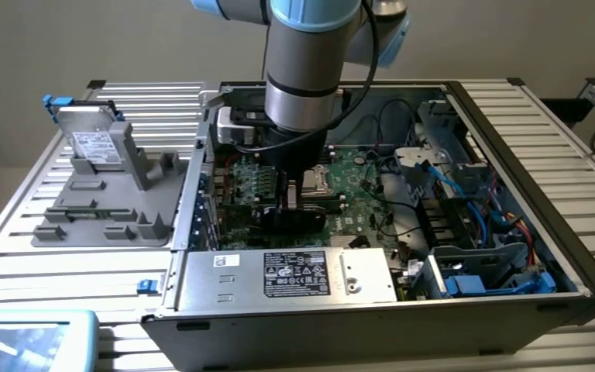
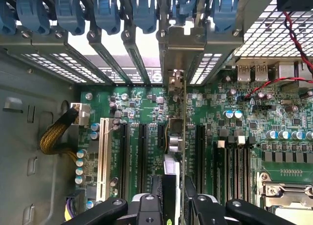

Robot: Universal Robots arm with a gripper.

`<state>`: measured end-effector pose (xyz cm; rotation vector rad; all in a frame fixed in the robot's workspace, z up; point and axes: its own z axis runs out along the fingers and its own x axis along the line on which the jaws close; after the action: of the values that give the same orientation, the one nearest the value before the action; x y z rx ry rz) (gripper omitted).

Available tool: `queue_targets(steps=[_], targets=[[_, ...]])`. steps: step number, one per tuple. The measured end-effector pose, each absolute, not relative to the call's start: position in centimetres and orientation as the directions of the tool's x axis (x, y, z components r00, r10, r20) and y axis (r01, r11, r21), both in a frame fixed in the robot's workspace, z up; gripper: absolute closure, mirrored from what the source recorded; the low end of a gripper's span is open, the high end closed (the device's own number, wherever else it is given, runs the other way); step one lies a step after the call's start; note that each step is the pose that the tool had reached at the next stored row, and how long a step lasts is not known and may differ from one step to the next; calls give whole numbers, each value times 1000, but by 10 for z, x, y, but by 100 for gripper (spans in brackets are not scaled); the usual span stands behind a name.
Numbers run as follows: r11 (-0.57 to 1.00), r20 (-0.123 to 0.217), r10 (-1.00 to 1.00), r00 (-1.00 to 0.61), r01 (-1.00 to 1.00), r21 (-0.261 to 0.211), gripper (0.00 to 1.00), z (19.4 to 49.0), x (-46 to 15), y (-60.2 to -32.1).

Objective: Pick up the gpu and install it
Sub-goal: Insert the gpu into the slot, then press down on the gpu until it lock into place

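The gpu (image 2: 177, 137) appears edge-on in the wrist view: a thin green card standing upright over the large green motherboard (image 2: 142, 107), between two black expansion slots. Its silver bracket (image 2: 182, 46) lines up with a slot opening in the case's rear wall. My gripper (image 2: 172, 203) is shut on the card's near end, one black finger (image 2: 146, 208) on each side. In the exterior view the gripper (image 1: 285, 211) reaches down inside the open computer case (image 1: 483, 116), low over the motherboard (image 1: 355, 182). Whether the card sits in its slot I cannot tell.
Blue slot latches (image 2: 107, 10) line the rear wall. A white slot (image 2: 102, 151) and yellow cables (image 2: 54, 137) lie beside the card; the CPU socket (image 2: 288, 193) is opposite. A grey fixture (image 1: 111, 205) with a silver drive (image 1: 96, 143) stands outside the case. The power supply (image 1: 297, 273) fills the front.
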<state>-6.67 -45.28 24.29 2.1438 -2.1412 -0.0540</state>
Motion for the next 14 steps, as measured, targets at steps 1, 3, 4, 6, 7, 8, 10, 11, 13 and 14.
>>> queue_targets(steps=[1, 3, 4, 6, 7, 8, 10, 11, 13, 14], targets=[[2, 53, -999, 4, -995, 104, 72, 243, -67, -453], [2, 53, -999, 4, -995, 104, 72, 243, -67, -453], [2, 53, -999, 4, -995, 104, 72, 243, -67, -453], [2, 53, -999, 4, -995, 104, 72, 243, -67, -453], [2, 53, -999, 4, -995, 104, 72, 243, -67, -453], [2, 53, -999, 4, -995, 104, 72, 243, -67, -453], [2, 53, -999, 4, -995, 104, 72, 243, -67, -453], [2, 53, -999, 4, -995, 104, 72, 243, -67, -453], [2, 53, -999, 4, -995, 104, 71, 243, -67, -453], [2, 53, -999, 4, -995, 104, 65, 243, -67, -453]])
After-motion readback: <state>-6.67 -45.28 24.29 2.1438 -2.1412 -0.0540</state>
